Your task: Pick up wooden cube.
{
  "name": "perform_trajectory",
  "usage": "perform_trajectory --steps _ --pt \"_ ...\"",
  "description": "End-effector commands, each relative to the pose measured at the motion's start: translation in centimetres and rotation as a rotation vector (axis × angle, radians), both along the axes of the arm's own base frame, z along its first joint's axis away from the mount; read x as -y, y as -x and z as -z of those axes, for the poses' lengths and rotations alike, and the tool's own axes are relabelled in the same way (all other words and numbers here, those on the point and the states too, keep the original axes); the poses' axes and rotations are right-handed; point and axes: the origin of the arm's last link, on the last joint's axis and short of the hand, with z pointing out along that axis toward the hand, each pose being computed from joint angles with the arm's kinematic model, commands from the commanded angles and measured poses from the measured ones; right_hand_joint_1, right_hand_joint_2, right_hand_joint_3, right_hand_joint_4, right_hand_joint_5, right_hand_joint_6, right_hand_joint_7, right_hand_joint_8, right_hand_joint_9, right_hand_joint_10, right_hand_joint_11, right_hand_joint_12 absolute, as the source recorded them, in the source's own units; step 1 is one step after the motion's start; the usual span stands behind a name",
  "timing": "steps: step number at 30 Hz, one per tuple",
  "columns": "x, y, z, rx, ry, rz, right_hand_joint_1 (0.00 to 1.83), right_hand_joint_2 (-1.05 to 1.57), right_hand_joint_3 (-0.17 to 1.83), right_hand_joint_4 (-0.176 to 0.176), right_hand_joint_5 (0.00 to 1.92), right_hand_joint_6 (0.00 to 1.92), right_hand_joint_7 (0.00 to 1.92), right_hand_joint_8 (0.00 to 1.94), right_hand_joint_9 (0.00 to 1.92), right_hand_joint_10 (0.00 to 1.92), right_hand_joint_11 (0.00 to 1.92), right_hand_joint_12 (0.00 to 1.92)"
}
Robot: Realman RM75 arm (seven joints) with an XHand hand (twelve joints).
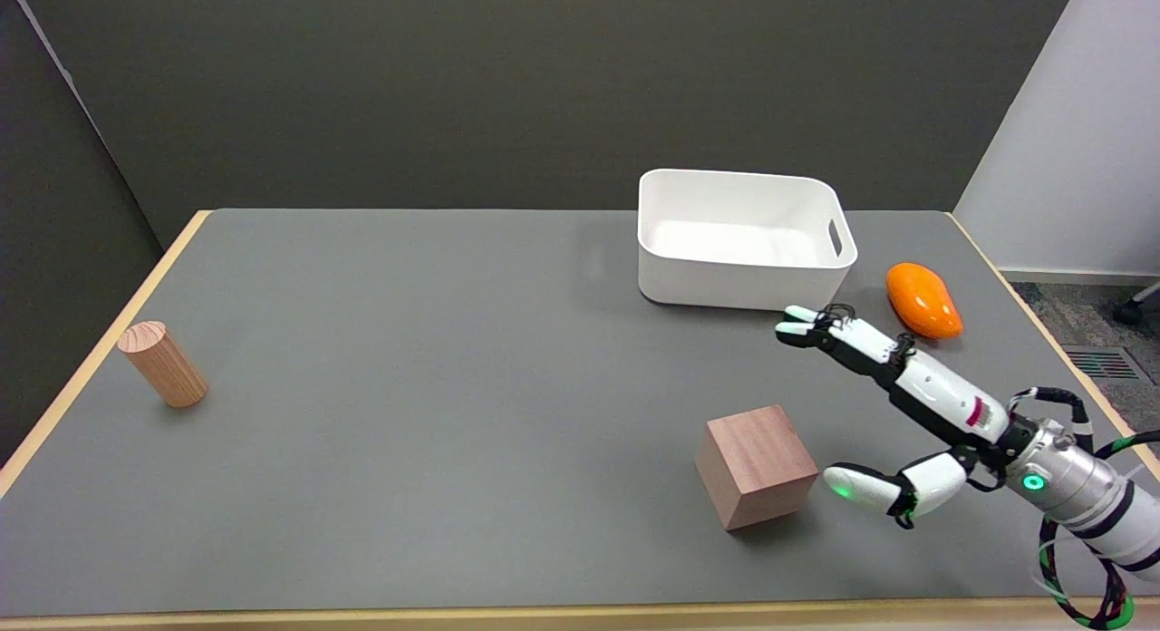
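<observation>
The wooden cube (757, 466) sits on the grey table near the front, right of centre, turned a little so one corner faces forward. My right hand (893, 413) reaches in from the lower right, low over the table and just right of the cube. It holds nothing. The fingers (820, 332) stretch out toward the back left, beyond the cube's far right corner. The thumb tip (852, 486) is close to the cube's right face; I cannot tell whether it touches.
A white bin (739, 239) stands at the back right, empty. An orange mango-shaped object (923, 301) lies to its right, behind my hand. A wooden cylinder (163, 364) rests near the left table edge. The right table edge (1042, 327) runs close by my arm.
</observation>
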Motion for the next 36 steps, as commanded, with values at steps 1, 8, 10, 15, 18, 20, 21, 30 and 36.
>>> perform_trajectory --steps 1,8,10,15,18,20,21,30,36 --pt "1.5 0.2 2.7 -0.146 -0.004 -0.063 0.59 0.51 0.90 -0.044 0.07 0.42 0.04 0.21 0.00 0.41 0.00 0.95" --pt "0.7 -1.1 2.4 -0.174 0.013 -0.090 0.58 0.51 0.91 -0.040 0.10 0.43 0.05 0.28 0.00 0.48 0.00 0.99" --pt "0.1 -1.4 1.7 -0.162 0.035 -0.088 0.58 0.51 0.91 -0.041 0.10 0.43 0.06 0.29 0.00 0.48 0.00 1.00" --pt "-0.8 -1.7 1.5 -0.135 0.036 -0.099 0.58 0.52 0.90 -0.041 0.11 0.42 0.06 0.30 0.00 0.51 0.00 1.00" --pt "-1.2 -1.5 1.5 -0.135 0.032 -0.088 0.60 0.56 0.82 -0.043 0.15 0.34 0.09 0.26 0.00 0.54 0.00 1.01" --pt "-1.2 -1.3 1.5 -0.135 0.036 -0.077 0.60 0.56 0.82 -0.043 0.15 0.34 0.09 0.26 0.00 0.55 0.00 1.02" --pt "-1.2 -1.2 1.5 -0.136 0.039 -0.070 0.60 0.56 0.82 -0.044 0.15 0.34 0.10 0.26 0.00 0.55 0.00 1.02" --pt "-0.5 0.2 1.9 -0.181 0.045 0.006 0.61 0.56 0.82 -0.045 0.15 0.34 0.10 0.26 0.00 0.56 0.00 1.03" --pt "0.4 1.0 3.0 -0.246 0.030 0.059 0.61 0.52 0.90 -0.044 0.10 0.41 0.07 0.30 0.00 0.52 0.00 1.02"
